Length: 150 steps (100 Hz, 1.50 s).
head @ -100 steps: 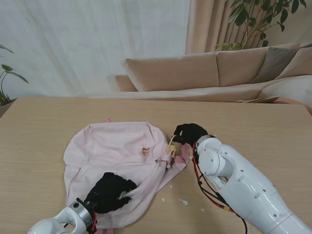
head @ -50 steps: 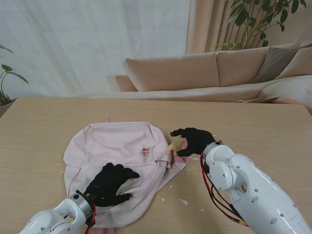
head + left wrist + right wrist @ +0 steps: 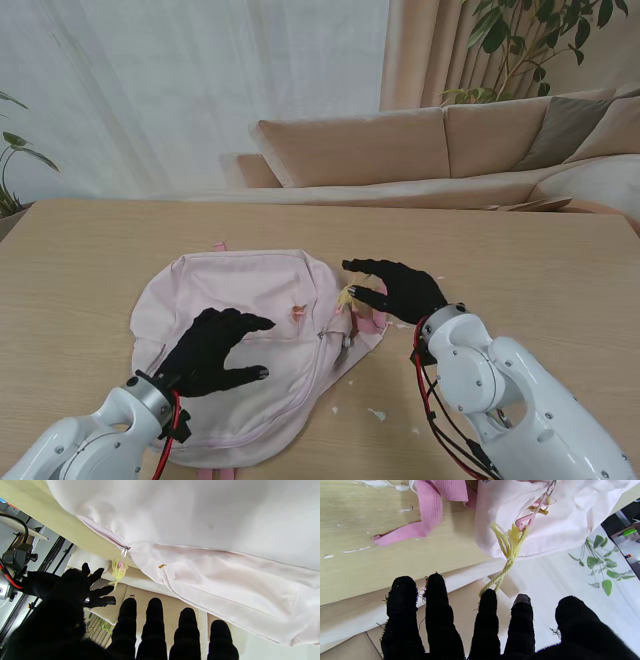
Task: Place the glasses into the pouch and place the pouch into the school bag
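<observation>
Two black-gloved hands have lifted off the pink bag (image 3: 240, 330) on the surface (image 3: 90, 250). Left hand (image 3: 212, 352) hovers, fingers spread, empty. Right hand (image 3: 398, 290) is spread too, its fingertip touching the yellow tassel (image 3: 510, 542). Glasses and pouch are unseen, probably packed.

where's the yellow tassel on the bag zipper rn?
In the stand view the yellow tassel hangs at the right edge of the pink school bag, just left of the right hand, whose fingertips touch its cord.
</observation>
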Each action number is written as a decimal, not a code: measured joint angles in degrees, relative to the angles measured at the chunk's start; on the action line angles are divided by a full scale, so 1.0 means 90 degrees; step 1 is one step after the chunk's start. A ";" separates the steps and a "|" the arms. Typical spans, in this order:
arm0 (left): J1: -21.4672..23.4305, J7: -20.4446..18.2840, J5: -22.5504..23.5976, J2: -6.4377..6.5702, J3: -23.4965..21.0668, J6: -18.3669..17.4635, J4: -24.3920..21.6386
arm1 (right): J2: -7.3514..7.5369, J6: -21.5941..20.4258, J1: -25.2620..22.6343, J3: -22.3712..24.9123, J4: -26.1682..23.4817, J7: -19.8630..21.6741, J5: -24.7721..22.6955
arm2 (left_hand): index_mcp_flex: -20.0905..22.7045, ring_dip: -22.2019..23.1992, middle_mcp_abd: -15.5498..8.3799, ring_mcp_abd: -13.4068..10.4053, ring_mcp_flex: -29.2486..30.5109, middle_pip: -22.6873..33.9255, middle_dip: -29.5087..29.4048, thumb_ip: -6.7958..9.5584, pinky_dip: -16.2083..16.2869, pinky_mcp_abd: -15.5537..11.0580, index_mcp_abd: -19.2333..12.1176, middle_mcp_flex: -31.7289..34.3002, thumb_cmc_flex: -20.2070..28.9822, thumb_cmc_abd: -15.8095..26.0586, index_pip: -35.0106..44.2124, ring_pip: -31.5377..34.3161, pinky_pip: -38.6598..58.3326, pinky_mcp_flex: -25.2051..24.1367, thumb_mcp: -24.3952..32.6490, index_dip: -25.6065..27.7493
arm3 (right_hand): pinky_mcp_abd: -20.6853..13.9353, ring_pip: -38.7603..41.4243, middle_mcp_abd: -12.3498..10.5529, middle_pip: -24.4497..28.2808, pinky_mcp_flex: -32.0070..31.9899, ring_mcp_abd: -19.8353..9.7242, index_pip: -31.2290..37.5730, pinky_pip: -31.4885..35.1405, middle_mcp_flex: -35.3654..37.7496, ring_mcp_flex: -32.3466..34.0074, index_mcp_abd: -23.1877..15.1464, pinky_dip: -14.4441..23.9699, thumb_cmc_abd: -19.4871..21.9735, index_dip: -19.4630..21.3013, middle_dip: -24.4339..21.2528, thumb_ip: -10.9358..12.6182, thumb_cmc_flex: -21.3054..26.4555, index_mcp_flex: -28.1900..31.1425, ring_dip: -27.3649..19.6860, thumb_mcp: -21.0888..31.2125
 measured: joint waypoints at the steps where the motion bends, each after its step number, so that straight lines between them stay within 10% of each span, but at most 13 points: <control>1: -0.0002 0.0006 -0.0006 -0.0002 -0.0007 0.0003 -0.0001 | -0.0008 -0.0035 -0.0007 0.0010 0.0009 -0.0028 -0.0003 | 0.0000 0.0000 0.0000 0.0000 0.0000 0.0000 0.0000 0.0000 0.0000 0.0000 0.0000 0.0000 0.0001 0.0000 -0.0045 0.0000 0.0000 0.0000 0.0000 0.0000 | 0.0000 0.0014 -0.0040 -0.0048 0.0006 0.0005 -0.0006 0.0007 0.0066 0.0033 -0.0004 -0.0008 0.0038 -0.0006 -0.0011 0.0000 0.0000 0.0000 0.0000 -0.0037; 17: -0.0014 0.0063 -0.0090 -0.0019 -0.0078 0.0032 -0.0016 | -0.0074 -0.0289 -0.0080 0.0057 0.0081 -0.0231 0.0563 | 0.0000 0.0000 0.0000 0.0000 -0.0001 -0.0001 0.0000 0.0001 0.0000 0.0000 0.0000 0.0002 0.0029 0.0006 -0.0051 -0.0044 -0.0008 -0.0003 -0.0002 -0.0001 | 0.0074 0.0592 -0.0013 -0.0234 0.0553 0.0116 -0.0060 0.0932 0.0389 0.0662 -0.0177 0.0234 0.0408 -0.0092 -0.0085 0.0000 0.0000 -0.0001 0.0194 -0.0369; 31: -0.0012 0.0043 -0.0174 -0.0024 -0.0132 0.0050 -0.0037 | -0.0105 -0.0289 -0.0163 0.0036 0.0051 -0.0344 0.0579 | 0.0025 0.0000 0.0005 0.0000 -0.0001 -0.0001 0.0000 0.0001 0.0000 0.0000 0.0000 0.0017 0.0046 0.0152 -0.0051 -0.0045 -0.0009 -0.0004 -0.0171 0.0003 | 0.0074 0.1983 0.0886 0.1025 0.1680 0.0204 0.0043 0.2273 0.1651 0.1819 -0.0183 0.0773 0.0312 -0.0092 0.0403 0.0000 0.0000 0.0030 0.0805 -0.0338; 46: 0.0002 0.0047 -0.0234 -0.0033 -0.0208 0.0057 -0.0062 | -0.0122 -0.0380 -0.0298 0.0023 -0.0063 -0.0436 0.0600 | 0.0025 0.0000 0.0065 0.0000 -0.0001 -0.0001 0.0024 0.0001 0.0000 0.0000 0.0000 0.0020 0.0116 0.0153 -0.0051 -0.0054 -0.0009 -0.0006 -0.0234 0.0005 | 0.0076 0.2119 0.1031 0.1292 0.1762 0.0204 0.0208 0.2462 0.1731 0.1871 -0.0184 0.0824 0.0136 -0.0092 0.0572 0.0008 -0.0004 0.0172 0.0849 -0.0145; 82: -0.0033 0.0898 -0.1037 -0.0189 -0.0306 -0.0002 0.0199 | -0.0223 -0.0734 -0.0701 -0.0331 -0.0309 -0.1674 0.0322 | 0.0025 -0.0066 0.0071 0.0000 -0.0081 -0.0171 -0.0152 0.0067 -0.0006 -0.0002 -0.0018 0.0016 0.0126 0.0238 -0.0188 -0.0222 -0.0090 -0.0042 -0.0343 -0.0066 | -0.0269 0.0050 0.0916 0.0923 -0.1035 -0.0442 0.0362 -0.0144 0.0602 -0.0587 0.0029 -0.0083 -0.0677 0.0067 0.0442 0.0187 0.0074 0.0265 0.0146 0.0394; 98: -0.0016 0.1171 -0.1867 -0.0311 -0.0376 -0.0310 0.0479 | -0.0408 -0.0814 -0.0806 -0.0685 -0.0236 -0.2529 0.1063 | 0.0025 -0.0362 0.0086 -0.0006 -0.0514 -0.0414 -0.0404 0.0068 -0.0626 -0.0066 -0.0085 -0.0252 0.0188 0.0423 -0.0369 -0.0350 -0.0482 -0.0012 -0.0630 -0.0277 | -0.0379 -0.0458 0.0864 0.0779 -0.1668 -0.0605 0.0383 -0.1254 0.0285 -0.1046 0.0084 -0.0552 -0.0916 0.0134 0.0357 0.0262 0.0545 0.0266 -0.0153 0.0460; 110: 0.0046 0.1198 -0.2764 -0.0370 -0.0387 -0.0734 0.0700 | -0.0538 -0.0948 -0.0909 -0.0798 -0.0125 -0.2621 0.1148 | 0.0025 -0.0583 0.0086 -0.0072 -0.0650 -0.0486 -0.0491 0.0068 -0.1172 -0.0107 -0.0116 -0.0321 0.0191 0.0476 -0.0432 -0.0414 -0.0646 0.0047 -0.0679 -0.0409 | -0.0493 -0.0766 0.0755 0.0552 -0.2140 -0.0819 0.0384 -0.2103 -0.0055 -0.1494 0.0088 -0.0963 -0.1005 0.0135 0.0252 0.0436 0.0799 0.0240 -0.0321 0.0510; 150: 0.0412 0.1663 -0.3087 -0.0491 -0.0102 -0.0862 0.0672 | -0.0581 -0.1526 -0.1075 -0.1034 0.0283 -0.2718 0.1298 | 0.0005 -0.1182 0.0079 -0.0201 -0.0721 -0.0748 -0.0725 0.0068 -0.1809 -0.0258 -0.0171 -0.0638 0.0191 0.0503 -0.0328 -0.0574 -0.0739 0.0074 -0.0432 -0.0614 | -0.1010 -0.1280 0.0294 0.0309 -0.2689 -0.1222 0.0335 -0.3275 -0.0833 -0.2303 0.0090 -0.1477 -0.1374 0.0135 0.0082 0.0641 0.0796 -0.0167 -0.0628 0.1359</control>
